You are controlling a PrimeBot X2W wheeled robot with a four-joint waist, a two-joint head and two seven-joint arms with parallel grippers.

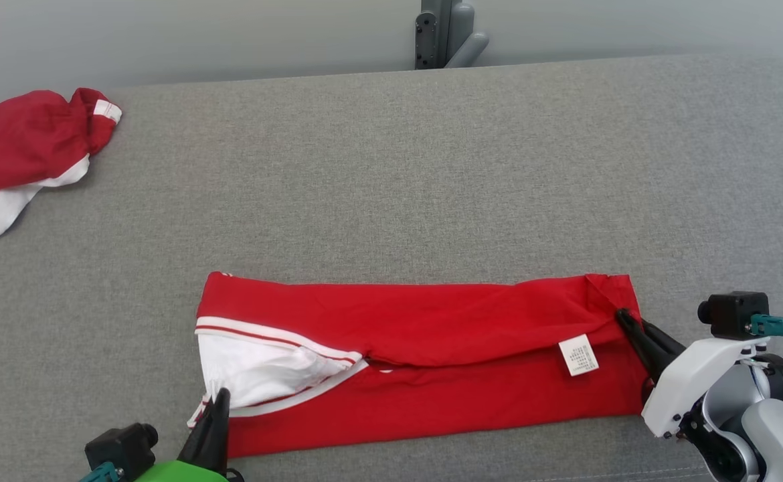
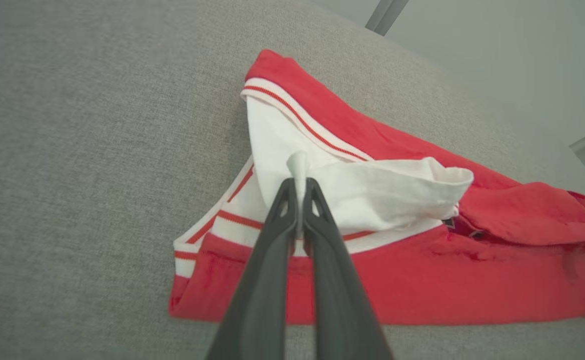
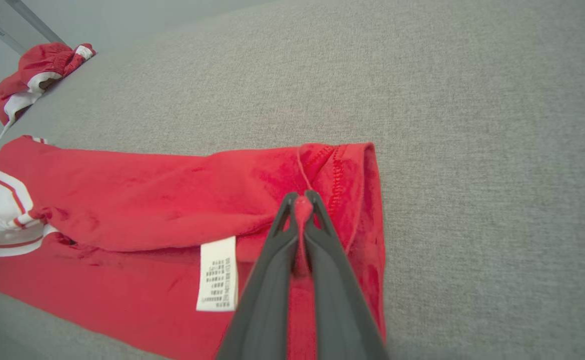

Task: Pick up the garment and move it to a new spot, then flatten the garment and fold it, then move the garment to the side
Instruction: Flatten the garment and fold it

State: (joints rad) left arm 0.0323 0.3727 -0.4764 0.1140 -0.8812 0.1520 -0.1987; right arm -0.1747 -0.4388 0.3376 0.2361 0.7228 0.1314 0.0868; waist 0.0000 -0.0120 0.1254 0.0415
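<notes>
The garment (image 1: 425, 348) is red with white trim and a white care label (image 1: 578, 355). It lies folded into a long band across the near part of the grey surface. My left gripper (image 1: 221, 398) is shut on white fabric at the garment's left end (image 2: 297, 165). At the right end, my right gripper (image 1: 622, 316) is shut on a pinch of red cloth near the hem (image 3: 302, 202). The same garment (image 2: 422, 270) spreads to the right in the left wrist view, and the garment (image 3: 137, 200) runs leftward in the right wrist view.
A second red and white garment (image 1: 27, 154) lies bunched at the far left edge, also visible as a small bundle (image 3: 35, 75) in the right wrist view. A grey post (image 1: 444, 33) stands behind the padded grey surface (image 1: 391, 167).
</notes>
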